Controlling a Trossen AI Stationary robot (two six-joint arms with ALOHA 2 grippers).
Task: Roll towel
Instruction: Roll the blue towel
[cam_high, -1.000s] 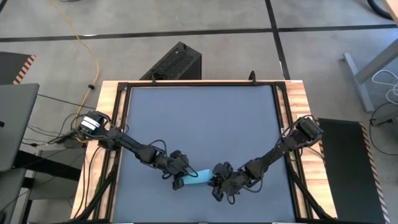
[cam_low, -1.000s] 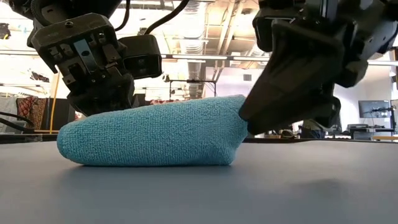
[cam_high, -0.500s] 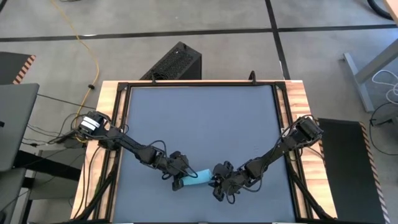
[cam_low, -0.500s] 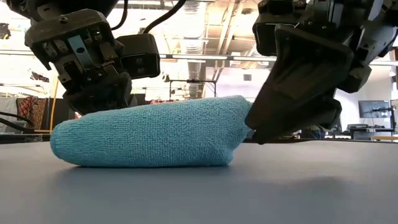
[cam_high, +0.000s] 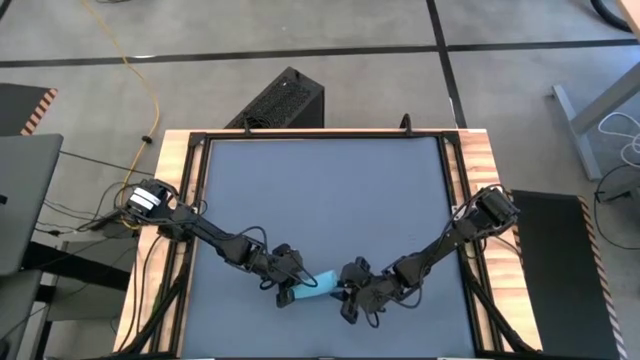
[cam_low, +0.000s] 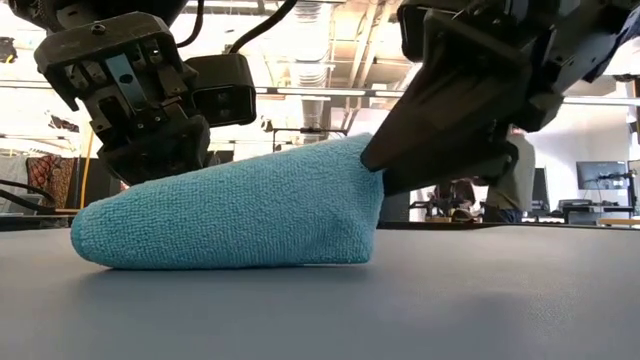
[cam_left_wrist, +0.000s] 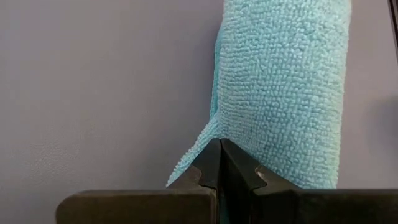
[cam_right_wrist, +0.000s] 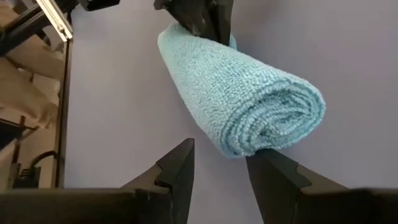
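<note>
The sky-blue towel (cam_high: 312, 288) lies rolled into a short roll (cam_low: 230, 215) on the dark grey tabletop, near the middle of the near edge. Its long side rests on the table. My left gripper (cam_left_wrist: 221, 152) is at the roll's left end, shut on a loose flap of it. My right gripper (cam_right_wrist: 222, 151) is at the roll's right end, open. The spiral end face (cam_right_wrist: 280, 118) shows just past its fingertips. In the low view the roll's right end stands taller than its left end. My left gripper pinches the loose flap (cam_left_wrist: 208, 134) at the roll's left end between its two shut fingertips. It comes slanting down from the table's left, in line with the roll. The roll lies on the table. My right gripper is open. One finger (cam_low: 420, 150) meets the upper rim of the roll's right end (cam_low: 372, 160), coming slanting down from the table's right. Its fingers do not close on the towel.
The bare grey tabletop (cam_high: 330, 190) stretches toward the far edge behind the arms. A black frame and wooden side rails (cam_high: 480, 170) bound it. The near edge is close in front of the roll. A person stands in the room beyond the table (cam_low: 515, 185).
The roll is still in about the same place, and both grippers have barely moved. Its right end now stands higher than before, so the roll looks more cone-shaped. My left gripper stays shut on the flap.
</note>
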